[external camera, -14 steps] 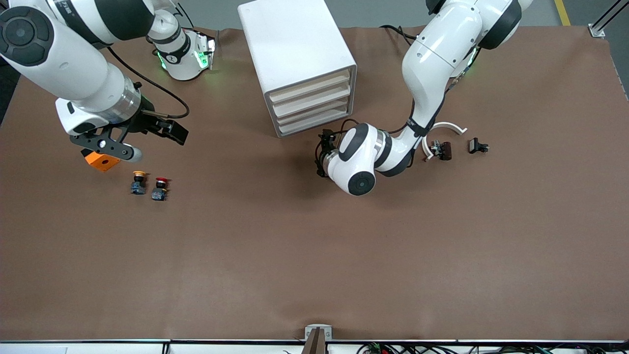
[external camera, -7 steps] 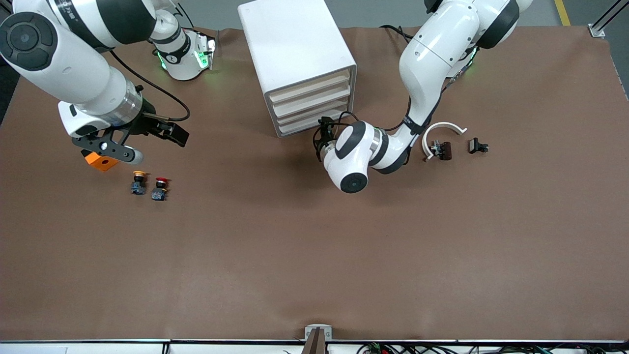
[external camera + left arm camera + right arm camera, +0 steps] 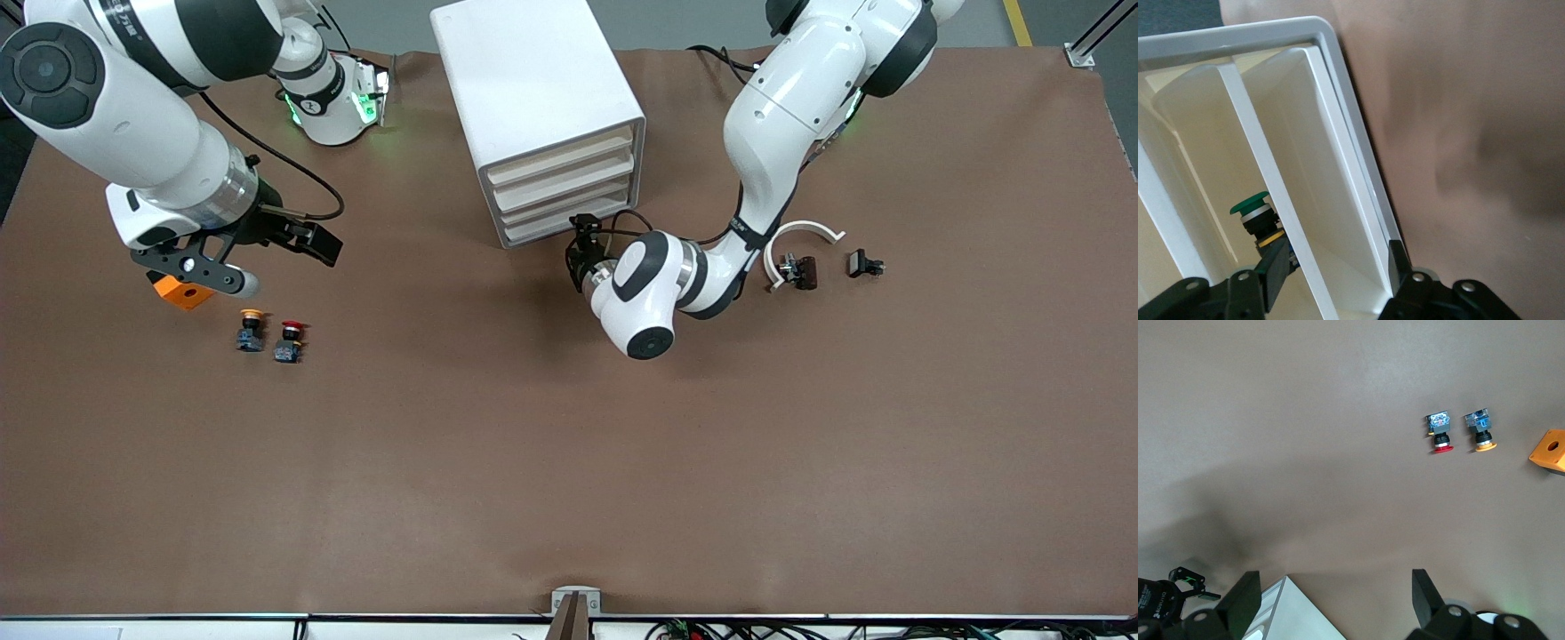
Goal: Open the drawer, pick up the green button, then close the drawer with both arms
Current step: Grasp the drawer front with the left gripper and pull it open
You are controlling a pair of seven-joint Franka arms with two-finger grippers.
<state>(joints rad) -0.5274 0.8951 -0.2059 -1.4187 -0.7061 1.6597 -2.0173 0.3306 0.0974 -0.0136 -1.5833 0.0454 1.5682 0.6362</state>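
The white cabinet [image 3: 533, 89] stands at the back middle with all four drawers shut. My left gripper [image 3: 582, 244] is low at the lower drawers' [image 3: 556, 222] end toward the left arm. In the left wrist view it [image 3: 1336, 267] is open, its fingers [image 3: 1275, 267] on either side of a white drawer front [image 3: 1305, 253]. The green-capped button [image 3: 1250, 205] shows through a gap inside the cabinet; it is hidden in the front view. My right gripper [image 3: 307, 238] is open and empty, in the air toward the right arm's end; it also shows in the right wrist view [image 3: 1335, 600].
A yellow-capped button [image 3: 252, 327], a red-capped one [image 3: 289, 340] and an orange block [image 3: 182, 292] lie under the right arm. A white arc piece [image 3: 805, 233] and two small dark parts [image 3: 797, 269] [image 3: 864, 263] lie toward the left arm's end.
My left gripper has moved up to the lower drawers' fronts and its wrist has turned. The right arm has shifted only slightly.
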